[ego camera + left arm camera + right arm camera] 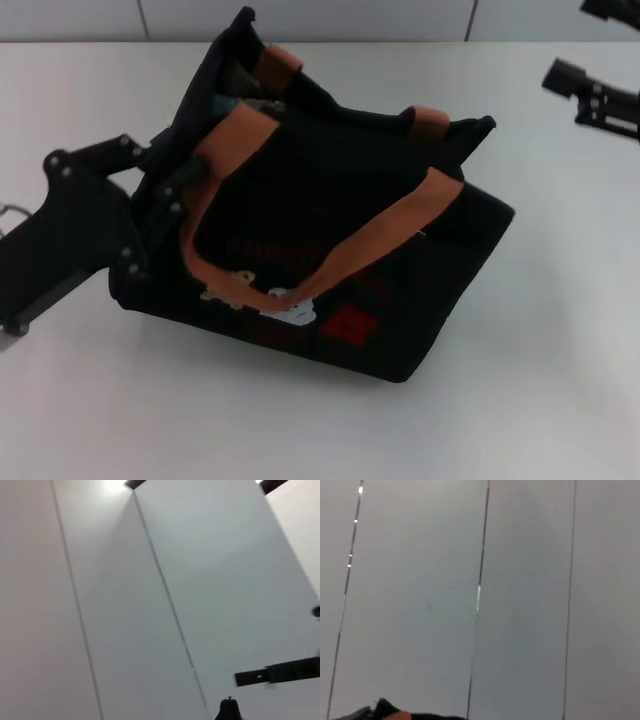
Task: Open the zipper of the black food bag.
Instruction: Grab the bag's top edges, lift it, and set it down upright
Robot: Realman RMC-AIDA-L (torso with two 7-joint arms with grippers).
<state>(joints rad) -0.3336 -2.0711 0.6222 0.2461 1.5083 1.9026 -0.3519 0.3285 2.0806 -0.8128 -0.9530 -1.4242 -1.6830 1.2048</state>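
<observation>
The black food bag (330, 230) lies tilted on the white table (540, 380) in the head view, its red patch (348, 323) and bear pictures facing me. One orange-brown handle (330, 265) droops across its front. The top rim gapes at the far left end (232, 80). I cannot make out the zipper or its pull tab. My left gripper (178, 190) pinches the bag's left edge beside the handle. My right gripper (590, 92) hovers at the far right, well apart from the bag. A sliver of bag and handle (395, 715) shows in the right wrist view.
A white panelled wall (300, 18) runs behind the table's far edge and fills both wrist views. A black bar (280, 672) crosses the left wrist view low down. Bare table lies in front of and to the right of the bag.
</observation>
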